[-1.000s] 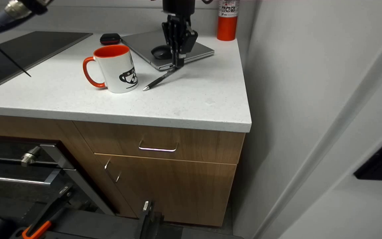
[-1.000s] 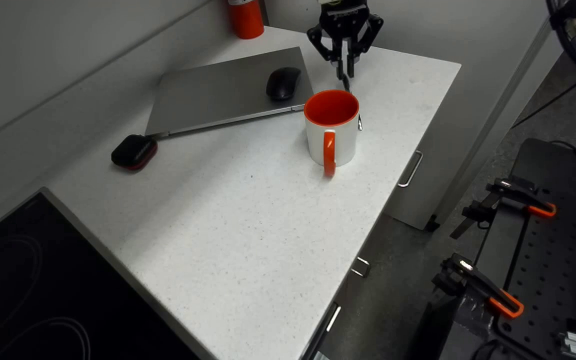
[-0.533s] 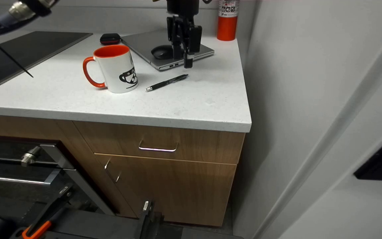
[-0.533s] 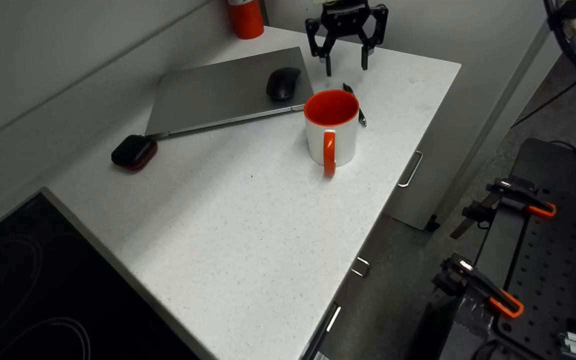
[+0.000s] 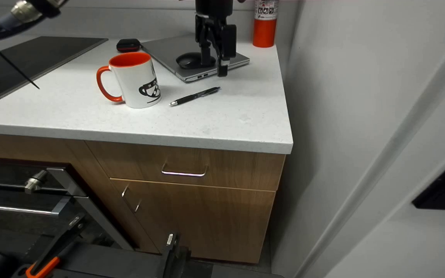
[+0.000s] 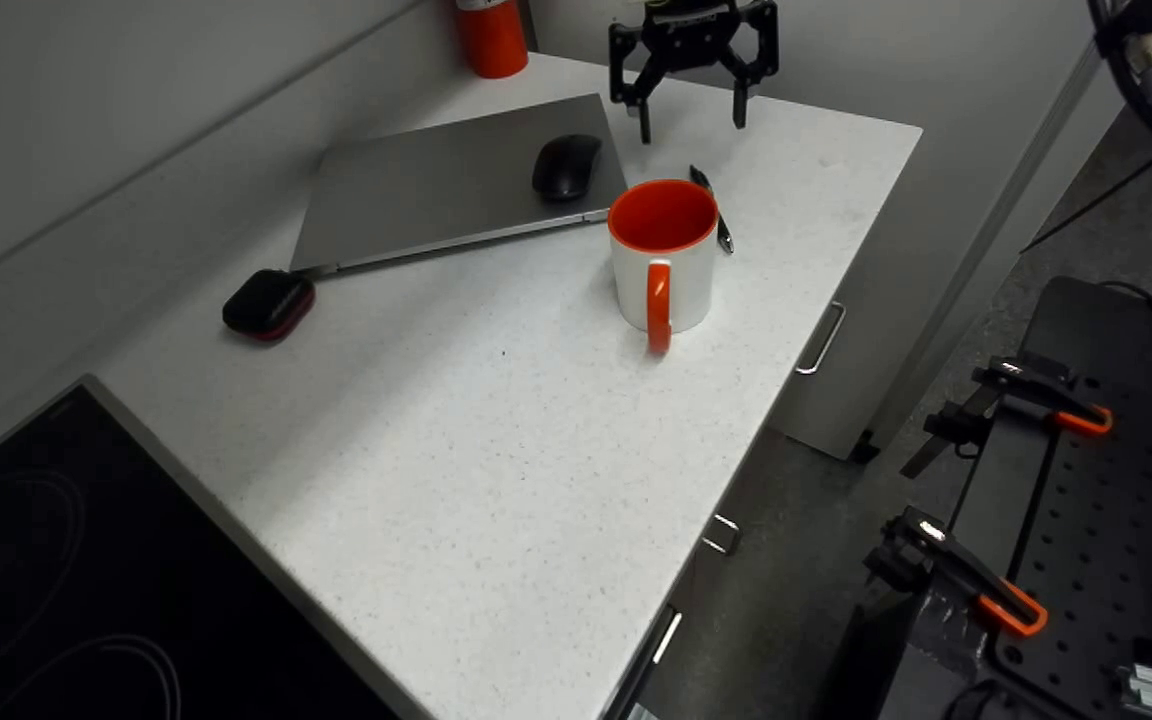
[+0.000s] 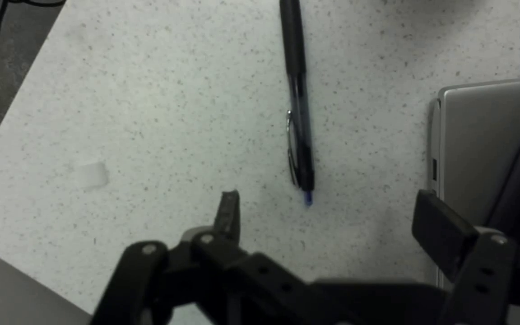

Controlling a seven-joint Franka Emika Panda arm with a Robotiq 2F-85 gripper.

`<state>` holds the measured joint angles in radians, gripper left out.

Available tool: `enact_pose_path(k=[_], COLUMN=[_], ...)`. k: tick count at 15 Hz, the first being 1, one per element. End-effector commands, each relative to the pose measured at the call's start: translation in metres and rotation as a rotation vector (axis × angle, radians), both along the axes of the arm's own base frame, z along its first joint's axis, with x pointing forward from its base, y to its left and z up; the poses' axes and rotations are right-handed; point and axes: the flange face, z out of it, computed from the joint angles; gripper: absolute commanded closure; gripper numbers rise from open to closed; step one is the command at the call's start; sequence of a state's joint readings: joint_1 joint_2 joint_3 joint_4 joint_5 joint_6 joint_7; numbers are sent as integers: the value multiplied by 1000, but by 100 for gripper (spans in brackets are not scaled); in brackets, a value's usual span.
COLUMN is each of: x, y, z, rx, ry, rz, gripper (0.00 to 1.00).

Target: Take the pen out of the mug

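Note:
On the white counter the dark pen (image 5: 194,96) lies flat beside the mug, outside it. In the wrist view the pen (image 7: 295,49) has its blue button end toward my fingers, while its other end runs off the top. The white mug (image 5: 129,82) with red rim, inside and handle stands upright; its red interior looks bare in an exterior view (image 6: 663,215). My gripper (image 6: 693,132) hangs above the counter past the pen's button end, wide open. Between its fingertips (image 7: 229,201) nothing is held, and they do not touch the pen.
A closed grey laptop (image 6: 456,180) with a black mouse (image 6: 568,167) on it lies close to my gripper. Farther off are a black-red case (image 6: 271,303), a red cylinder (image 5: 265,33) and a dark cooktop (image 6: 86,560). A grey wall (image 5: 342,96) borders the counter's end.
One second ago my fingers were together at the pen's end. They have spread apart and moved slightly up and away. The pen has come to lie flat; the mug has stayed put.

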<state>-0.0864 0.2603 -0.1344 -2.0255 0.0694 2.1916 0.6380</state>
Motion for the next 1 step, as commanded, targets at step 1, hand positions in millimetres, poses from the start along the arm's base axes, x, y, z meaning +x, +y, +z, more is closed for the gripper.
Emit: enact_pose_path(k=[1], x=[0], y=[0], z=[0], rx=[0], ry=[1], rz=[0], gripper=[0])
